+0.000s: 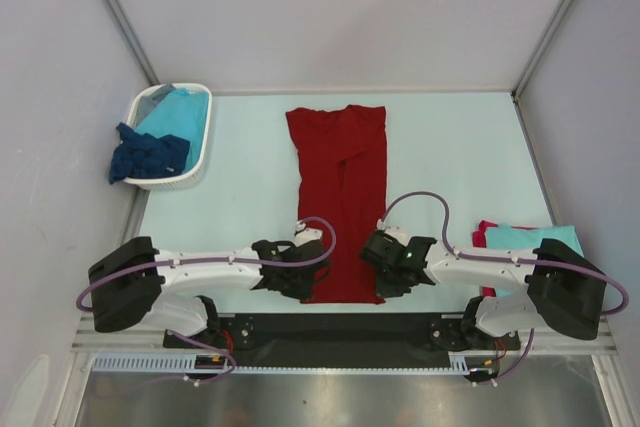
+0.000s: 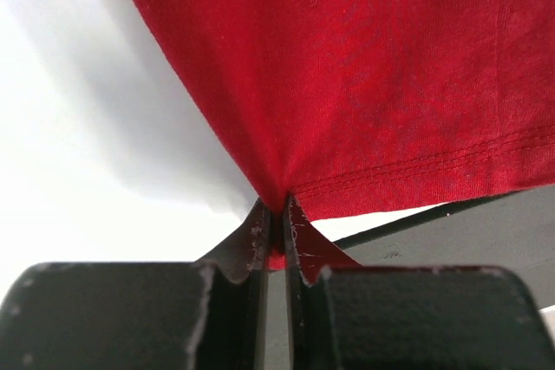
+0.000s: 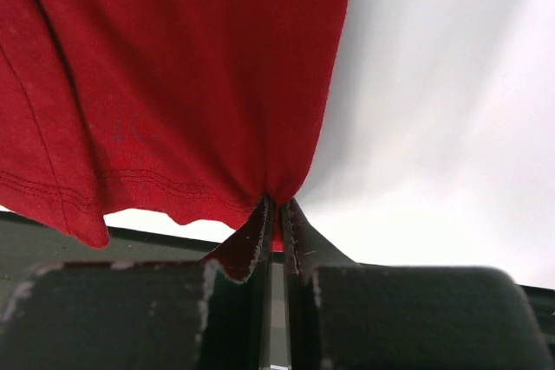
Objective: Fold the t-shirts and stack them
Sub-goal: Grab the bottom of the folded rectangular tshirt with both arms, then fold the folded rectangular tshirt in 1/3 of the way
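Down at the near edge, the left gripper [image 1: 303, 285] [image 2: 277, 207] is clamped tight on the near-left hem corner of the dark red t-shirt [image 1: 340, 197] [image 2: 347, 84] [image 3: 173, 67]: the cloth bunches right where the two fingers meet. Same story opposite, where the right gripper [image 1: 386, 281] [image 3: 276, 207] pinches the near-right hem corner, fabric puckering into its closed jaws. Off to the right, partly behind the right arm, a turquoise t-shirt [image 1: 535, 238] lies on a second red t-shirt [image 1: 486, 235]. The dark red shirt runs as a long narrow strip up the middle of the table [image 1: 450, 157], away from the arms. At the far left sits the white basket [image 1: 203, 147], turquoise cloth [image 1: 182, 112] inside it, a navy t-shirt [image 1: 148, 155] spilling over its near rim.
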`<move>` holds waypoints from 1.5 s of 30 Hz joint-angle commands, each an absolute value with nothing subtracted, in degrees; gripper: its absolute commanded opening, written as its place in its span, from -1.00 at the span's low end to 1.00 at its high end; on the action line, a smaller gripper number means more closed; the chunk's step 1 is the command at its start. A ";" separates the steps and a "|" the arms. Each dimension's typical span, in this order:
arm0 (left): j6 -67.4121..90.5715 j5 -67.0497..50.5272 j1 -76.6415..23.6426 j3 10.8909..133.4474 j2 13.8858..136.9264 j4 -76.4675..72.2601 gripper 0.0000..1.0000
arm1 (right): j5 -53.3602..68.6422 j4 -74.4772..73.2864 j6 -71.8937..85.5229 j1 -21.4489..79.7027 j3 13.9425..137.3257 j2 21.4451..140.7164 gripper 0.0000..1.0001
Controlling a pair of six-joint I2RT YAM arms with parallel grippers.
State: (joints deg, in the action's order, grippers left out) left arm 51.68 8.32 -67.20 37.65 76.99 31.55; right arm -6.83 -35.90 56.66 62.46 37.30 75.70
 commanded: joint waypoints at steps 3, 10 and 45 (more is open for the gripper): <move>53.00 9.31 -68.03 40.08 76.99 33.13 -0.98 | -8.87 -40.07 55.90 62.84 36.47 75.24 -1.00; 52.65 14.31 -68.55 44.20 74.89 38.39 -1.00 | -13.26 -47.09 56.78 63.11 40.60 70.84 -1.00; 38.06 18.99 -50.80 69.78 89.54 44.12 -1.00 | -14.51 -42.63 37.10 40.17 66.88 87.89 -1.00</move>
